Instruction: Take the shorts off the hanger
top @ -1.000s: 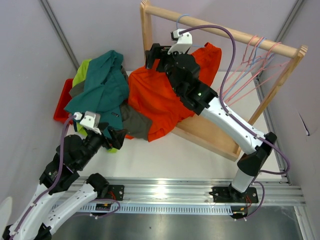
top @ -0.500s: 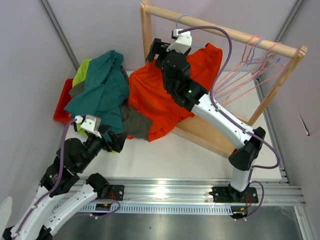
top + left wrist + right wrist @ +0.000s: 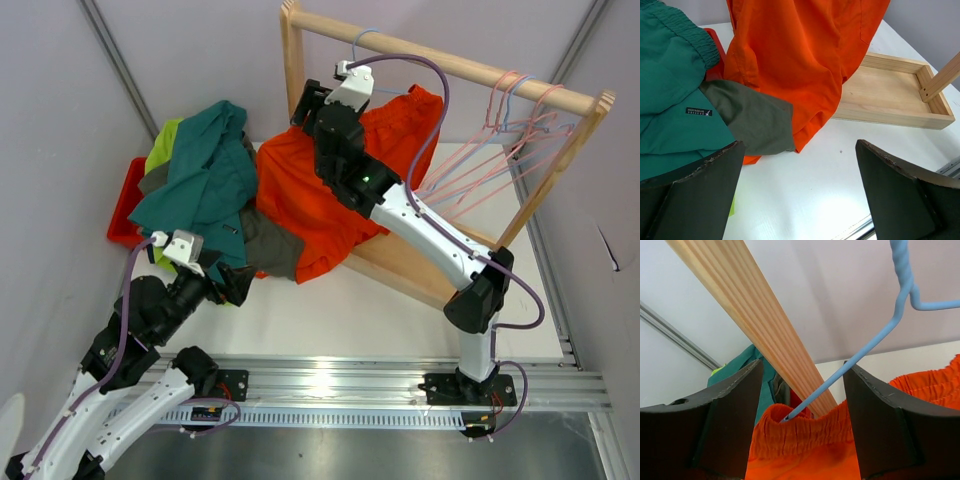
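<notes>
One right tool (image 3: 800, 415) – spread, straddling orange shorts' (image 3: 805, 450) waistband on blue hanger (image 3: 885, 335), left tool (image 3: 800, 195) spread

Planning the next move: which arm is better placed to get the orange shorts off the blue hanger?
The right. Its gripper is up at the rail, fingers either side of the blue hanger and the orange shorts. The left gripper hangs low, open, near the pile.

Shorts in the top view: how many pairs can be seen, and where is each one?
4. Orange shorts hang on the blue hanger. Teal shorts, dark grey shorts and lime green shorts are piled to their left. More may be hidden underneath.
</notes>
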Tool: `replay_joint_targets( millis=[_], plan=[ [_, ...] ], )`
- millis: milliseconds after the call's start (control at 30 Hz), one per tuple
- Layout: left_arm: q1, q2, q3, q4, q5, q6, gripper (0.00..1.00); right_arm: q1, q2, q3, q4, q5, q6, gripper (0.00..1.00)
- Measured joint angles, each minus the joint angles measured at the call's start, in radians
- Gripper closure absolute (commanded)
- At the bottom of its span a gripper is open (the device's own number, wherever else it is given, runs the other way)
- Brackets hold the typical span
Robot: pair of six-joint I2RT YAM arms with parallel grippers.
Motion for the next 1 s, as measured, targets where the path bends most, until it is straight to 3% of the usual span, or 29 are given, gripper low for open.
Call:
replay_joint_targets(
  millis=[133,167,333,400,633,833,1000],
  plan=[
    [0.0,0.001,0.0,0.0,0.001,0.0,0.01,-0.005,0.003,0.0,-0.004,0.01,0.014,0.46],
    [0.0,0.001,0.0,0.0,0.003,0.0,0.01,-0.006,0.003,0.0,-0.004,0.012,0.018,0.56],
    [0.0,0.008,0.0,0.0,0.004,0.0,0.01,-0.009,0.003,-0.001,-0.011,0.018,0.046,0.82],
    [0.0,0.011,0.0,0.0,0.005,0.0,0.01,-0.008,0.003,-0.004,-0.015,0.022,0.057,0.99],
    [0.0,0.014,0.0,0.0,0.004,0.0,0.01,0.006,-0.032,-0.056,-0.003,0.032,0.041,1.0],
    [0.0,0.014,0.0,0.002,0.01,0.003,0.01,0.068,-0.177,-0.197,-0.025,0.021,0.058,1.0],
    [0.0,0.043,0.017,0.047,0.161,0.003,0.01,0.131,-0.337,-0.312,-0.055,-0.003,0.115,1.0]
  ],
)
